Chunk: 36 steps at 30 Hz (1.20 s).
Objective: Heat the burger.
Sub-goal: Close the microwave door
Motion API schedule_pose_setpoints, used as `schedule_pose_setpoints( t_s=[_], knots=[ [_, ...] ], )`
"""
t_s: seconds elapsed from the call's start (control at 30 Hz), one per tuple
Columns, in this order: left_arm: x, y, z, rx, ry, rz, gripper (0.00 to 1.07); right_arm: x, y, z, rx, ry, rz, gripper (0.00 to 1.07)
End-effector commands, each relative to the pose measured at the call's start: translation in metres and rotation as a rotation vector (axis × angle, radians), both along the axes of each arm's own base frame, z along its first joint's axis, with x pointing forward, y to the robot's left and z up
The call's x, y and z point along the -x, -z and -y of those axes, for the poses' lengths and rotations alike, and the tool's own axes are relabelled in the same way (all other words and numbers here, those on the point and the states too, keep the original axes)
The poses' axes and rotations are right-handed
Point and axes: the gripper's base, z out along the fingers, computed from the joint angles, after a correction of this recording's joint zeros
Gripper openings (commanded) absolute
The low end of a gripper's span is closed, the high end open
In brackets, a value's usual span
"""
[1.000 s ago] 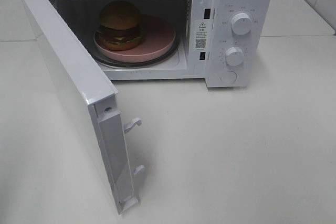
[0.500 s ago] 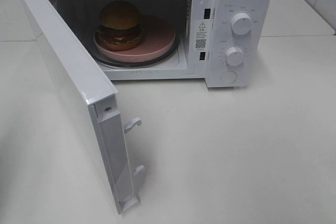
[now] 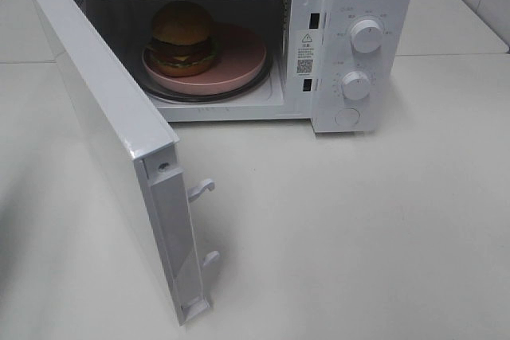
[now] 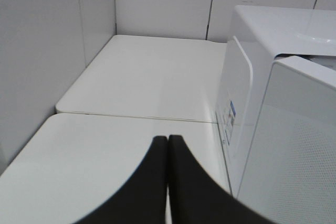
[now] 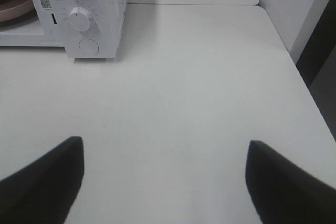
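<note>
The burger, with a glossy brown bun, sits on a pink plate inside the open white microwave. The microwave door swings wide open toward the front left. Neither gripper shows in the high view. In the left wrist view my left gripper is shut with nothing between its fingers, beside the microwave's outer side wall. My right gripper stands open and empty over the bare table, in front and to the right of the control panel.
The microwave has two dials and a round button. White tiled walls close in the table's left and back. The table's right edge lies near the right gripper.
None in the high view; the burger, plate and door stand as before.
</note>
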Motion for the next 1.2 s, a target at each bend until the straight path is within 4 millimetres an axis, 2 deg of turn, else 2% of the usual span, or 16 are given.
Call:
schedule_pose_setpoints(
  t_s=[0.03,0.27,0.47,0.97,1.2],
  knots=[
    [-0.014,0.011,0.009,0.034,0.1,0.014,0.0,0.004,0.0,0.0,0.014,-0.004,0.044,0.76],
    [-0.029,0.026,0.019,0.054,0.222,0.017,0.0,0.004,0.0,0.0,0.014,-0.004,0.044,0.76],
    [-0.053,0.035,0.027,0.071,0.337,-0.021,0.0,0.004,0.0,0.0,0.014,-0.004,0.044,0.76],
    [-0.086,0.037,0.036,0.083,0.447,-0.052,0.0,0.004,0.0,0.0,0.014,-0.004,0.044,0.76],
    [-0.098,0.035,0.063,0.063,0.502,-0.043,0.0,0.004,0.0,0.0,0.014,-0.004,0.044,0.76]
  ],
)
